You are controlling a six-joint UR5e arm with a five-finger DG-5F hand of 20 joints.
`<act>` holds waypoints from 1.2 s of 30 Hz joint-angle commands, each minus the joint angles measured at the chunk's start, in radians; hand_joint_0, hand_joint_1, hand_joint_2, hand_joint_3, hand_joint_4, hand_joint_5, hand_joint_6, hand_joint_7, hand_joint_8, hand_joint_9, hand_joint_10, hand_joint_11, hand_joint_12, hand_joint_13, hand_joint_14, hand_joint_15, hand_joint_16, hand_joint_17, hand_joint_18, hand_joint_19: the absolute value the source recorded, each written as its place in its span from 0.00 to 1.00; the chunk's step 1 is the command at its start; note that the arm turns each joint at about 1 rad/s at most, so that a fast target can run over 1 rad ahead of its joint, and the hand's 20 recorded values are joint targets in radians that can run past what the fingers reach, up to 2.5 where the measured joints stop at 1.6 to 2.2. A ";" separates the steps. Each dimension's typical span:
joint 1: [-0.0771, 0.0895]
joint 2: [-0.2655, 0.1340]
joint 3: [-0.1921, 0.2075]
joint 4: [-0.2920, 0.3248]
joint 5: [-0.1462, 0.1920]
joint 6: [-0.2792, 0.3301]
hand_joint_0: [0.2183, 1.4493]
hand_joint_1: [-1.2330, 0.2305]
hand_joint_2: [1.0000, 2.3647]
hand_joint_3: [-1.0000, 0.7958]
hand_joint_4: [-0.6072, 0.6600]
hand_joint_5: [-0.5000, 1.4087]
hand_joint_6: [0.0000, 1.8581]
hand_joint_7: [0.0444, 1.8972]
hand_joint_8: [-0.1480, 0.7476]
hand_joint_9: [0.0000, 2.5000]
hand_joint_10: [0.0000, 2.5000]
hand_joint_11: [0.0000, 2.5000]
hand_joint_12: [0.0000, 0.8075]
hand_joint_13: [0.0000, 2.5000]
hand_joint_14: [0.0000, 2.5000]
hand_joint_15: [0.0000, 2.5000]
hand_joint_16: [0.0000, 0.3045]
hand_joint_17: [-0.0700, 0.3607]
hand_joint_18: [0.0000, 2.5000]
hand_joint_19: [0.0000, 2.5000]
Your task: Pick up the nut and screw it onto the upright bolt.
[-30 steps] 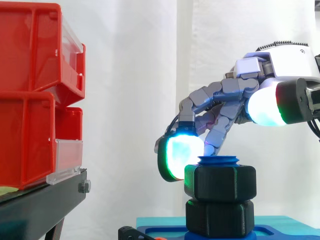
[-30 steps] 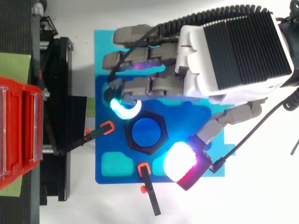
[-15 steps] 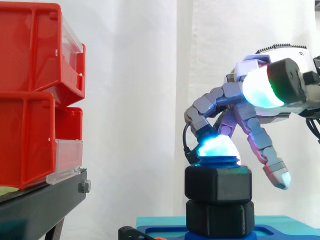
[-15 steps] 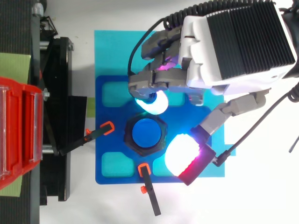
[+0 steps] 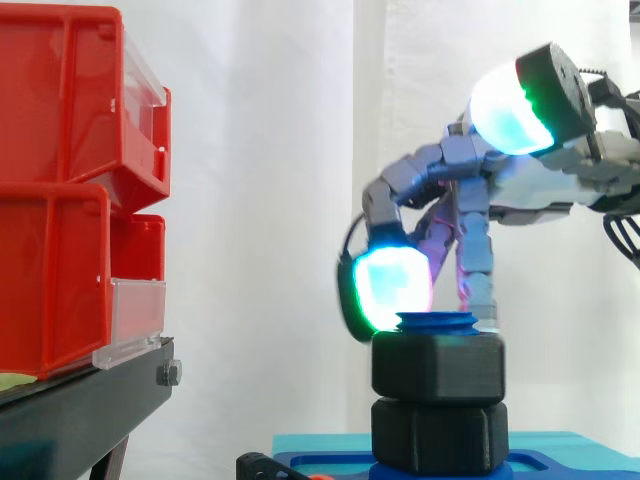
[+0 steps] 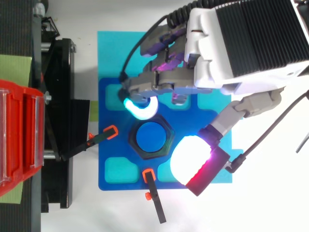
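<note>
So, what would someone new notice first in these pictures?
The hand at upper right in the side view, one glowing cyan pad hanging beside the top of the blue bolt. Below it, the upper nut sits stacked on a lower nut; red bins stand at the left edge.

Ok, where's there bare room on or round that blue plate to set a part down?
In the top view the white surface right of the plate is bare, and so is the plate's corner pocket between the two clamps. Round the nut it is crowded: the hand over it, a clamp on two sides.
</note>
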 commanded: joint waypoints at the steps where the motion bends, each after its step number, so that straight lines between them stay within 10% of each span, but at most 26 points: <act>1: -0.004 0.001 0.050 -0.052 -0.014 -0.001 0.17 0.86 0.00 0.28 0.66 0.21 0.27 0.43 0.59 0.50 0.00 0.00 0.49 0.33 0.00 0.00 0.18 0.45 0.30 0.05; 16: -0.002 -0.001 0.064 -0.104 -0.011 -0.023 0.15 0.80 0.00 0.28 0.65 0.18 0.27 0.38 0.58 0.40 0.00 0.00 0.54 0.26 0.00 0.00 0.20 0.49 0.24 0.03; 23: 0.013 -0.001 -0.028 0.019 -0.004 -0.006 0.15 0.78 0.00 0.28 0.64 0.18 0.27 0.35 0.56 0.37 0.00 0.00 0.56 0.23 0.00 0.00 0.21 0.49 0.21 0.03; 36: 0.019 -0.002 -0.039 0.096 -0.004 0.017 0.15 0.75 0.00 0.28 0.62 0.16 0.27 0.31 0.54 0.30 0.00 0.00 0.56 0.16 0.00 0.00 0.22 0.51 0.15 0.01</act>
